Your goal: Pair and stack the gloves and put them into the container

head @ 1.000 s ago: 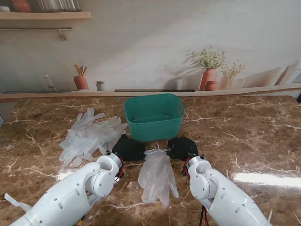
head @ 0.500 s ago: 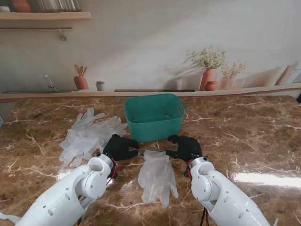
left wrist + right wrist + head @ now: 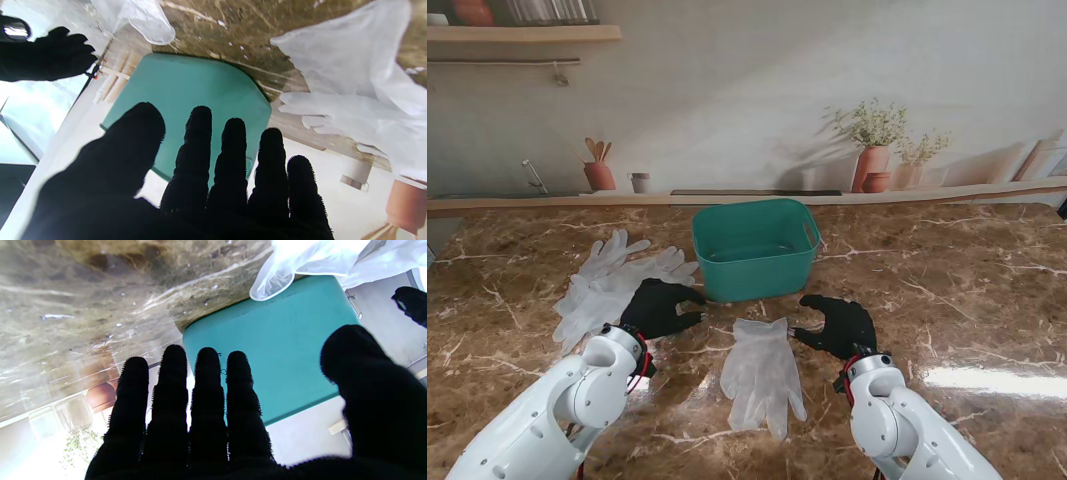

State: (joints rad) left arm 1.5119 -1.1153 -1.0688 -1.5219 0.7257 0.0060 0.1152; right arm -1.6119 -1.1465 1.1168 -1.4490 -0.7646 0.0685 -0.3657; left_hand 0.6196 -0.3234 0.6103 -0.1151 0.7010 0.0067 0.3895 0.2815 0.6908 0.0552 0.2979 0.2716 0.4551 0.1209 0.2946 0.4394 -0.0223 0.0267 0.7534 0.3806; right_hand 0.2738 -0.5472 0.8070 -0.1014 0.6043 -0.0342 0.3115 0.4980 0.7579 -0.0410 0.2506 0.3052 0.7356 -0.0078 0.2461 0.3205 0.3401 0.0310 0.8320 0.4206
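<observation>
A translucent white glove [image 3: 762,372] lies flat on the marble table between my two black hands, its cuff toward the teal container [image 3: 755,247]. A loose pile of white gloves [image 3: 612,285] spreads to the left of the container; part of the pile [image 3: 360,100] shows in the left wrist view. My left hand [image 3: 659,307] hovers open beside that pile, fingers spread, holding nothing. My right hand [image 3: 838,325] is open to the right of the single glove, also holding nothing. Both wrist views show the container [image 3: 200,96] [image 3: 277,340] beyond the fingers.
A ledge along the wall behind the table carries terracotta pots with plants [image 3: 872,150] and a small pot [image 3: 599,172]. Bare marble [image 3: 947,280] stretches to the right of the container. Light glare lies on the table [image 3: 987,378] at the near right.
Both hands have pulled back and apart from over the middle glove's cuff, the left toward the pile, the right outward to the right. Fingers went from curled to spread. The glove stayed put.
</observation>
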